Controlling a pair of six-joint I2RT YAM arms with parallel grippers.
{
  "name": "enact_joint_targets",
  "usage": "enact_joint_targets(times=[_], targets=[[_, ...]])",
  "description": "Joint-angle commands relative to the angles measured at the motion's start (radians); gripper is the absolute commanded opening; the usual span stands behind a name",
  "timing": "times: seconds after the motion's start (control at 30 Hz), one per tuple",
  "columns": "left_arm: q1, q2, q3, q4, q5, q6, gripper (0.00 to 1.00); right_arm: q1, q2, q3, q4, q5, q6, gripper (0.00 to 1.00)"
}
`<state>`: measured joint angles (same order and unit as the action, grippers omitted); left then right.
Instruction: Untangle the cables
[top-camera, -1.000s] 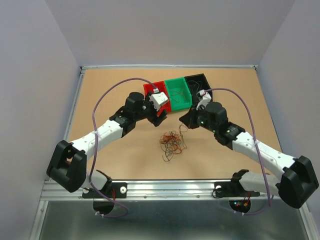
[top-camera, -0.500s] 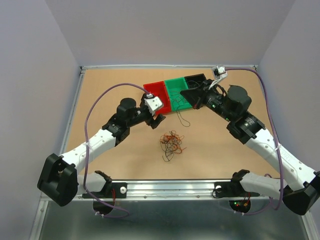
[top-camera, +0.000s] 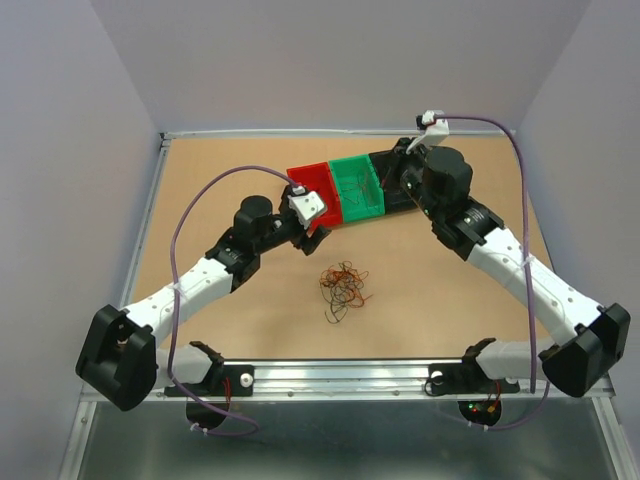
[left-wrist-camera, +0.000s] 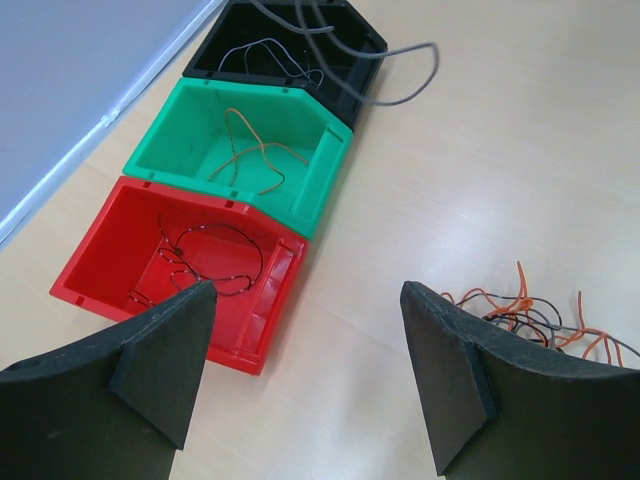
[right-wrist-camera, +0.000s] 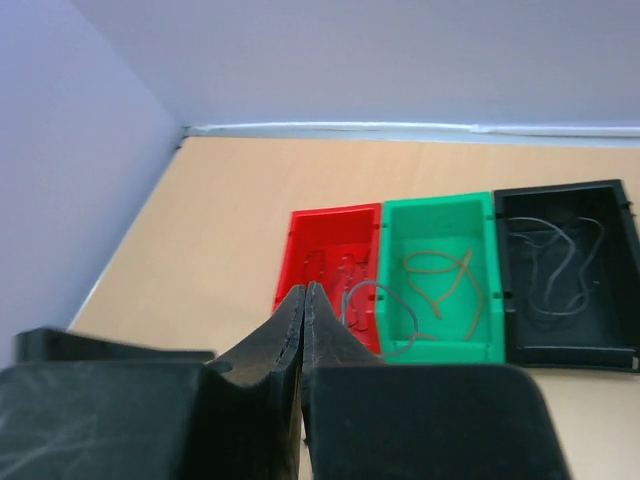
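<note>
One loose tangle of cables (top-camera: 343, 285) sits mid-table (top-camera: 220, 180), and we've got the left gripper (left-wrist-camera: 308, 330) hovering near it, jaws spread wide and empty. Over the black bin (right-wrist-camera: 565, 352), the right gripper (right-wrist-camera: 304, 300) has its jaws pressed together, pinching a grey wire (left-wrist-camera: 400, 100).

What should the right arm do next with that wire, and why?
Probably carry it over the black bin and open. The right gripper is shut on a grey wire that dangles in front of the bins, and the black bin is the one holding grey wires.
</note>
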<state>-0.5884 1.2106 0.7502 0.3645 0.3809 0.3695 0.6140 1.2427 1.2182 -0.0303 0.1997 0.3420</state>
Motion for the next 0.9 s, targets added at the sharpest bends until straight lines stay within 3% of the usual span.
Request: enact_joint_targets(times=[0.0, 0.33, 0.87], targets=[[-0.004, -0.005, -0.005, 0.053, -0.008, 0.011, 0.86, -0.097, 0.049, 0.112, 0.01, 0.067, -0.021, 0.01], [-0.002, 0.012, 0.0, 0.054, -0.01, 0.012, 0.86, -0.322, 0.193, 0.184, 0.009, -0.069, 0.057, 0.01], [-0.004, 0.04, 0.012, 0.044, -0.014, 0.014, 0.86, -0.378, 0.579, 0.354, 0.01, -0.12, 0.078, 0.01]])
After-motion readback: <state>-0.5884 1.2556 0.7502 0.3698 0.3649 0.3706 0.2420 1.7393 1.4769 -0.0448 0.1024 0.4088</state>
